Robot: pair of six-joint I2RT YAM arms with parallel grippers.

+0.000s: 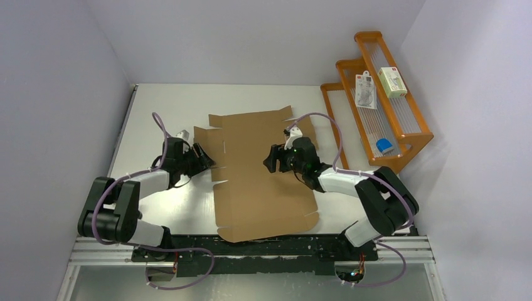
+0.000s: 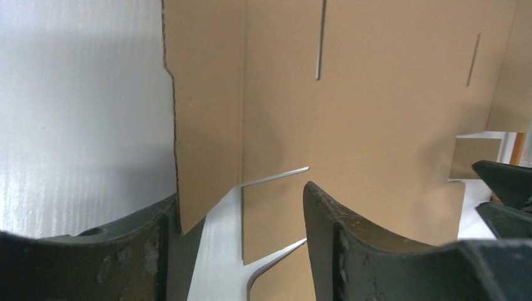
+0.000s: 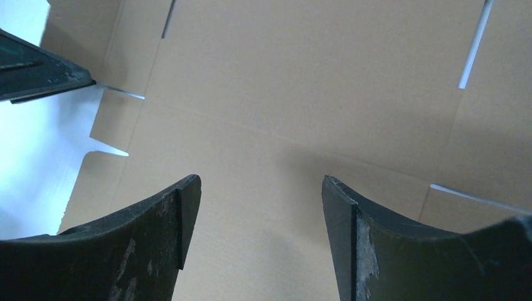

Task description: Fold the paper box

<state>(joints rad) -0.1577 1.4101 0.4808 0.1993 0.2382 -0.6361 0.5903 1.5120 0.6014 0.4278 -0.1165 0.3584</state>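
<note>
White bench (image 1: 157,106) carries the one box (image 1: 263,188), a brown cardboard sheet lying flat and unfolded at the middle, its near edge reaching the arms' bases. Two arms reach in low from the near corners. The left arm (image 1: 125,200) is bent at the elbow and angled toward the sheet's left edge. The right arm (image 1: 376,194) is folded likewise, its wrist out over the sheet's right half. One orange rack (image 1: 404,150) stands against the right wall, well apart from the box. The left end effector (image 1: 204,160) (image 2: 241,200) sits at the left side flap with its fingers spread wide; the flap's corner lies between them, overlapping the left finger, and whether it touches cannot be told. The right end effector (image 1: 271,160) (image 3: 260,188) hangs over the cardboard, wide too, with only bare sheet showing in its gap. Both wrist views show only part of the sheet. The rack holds two white packages (image 1: 366,91) and one small blue item (image 1: 384,147), too small to identify.
</note>
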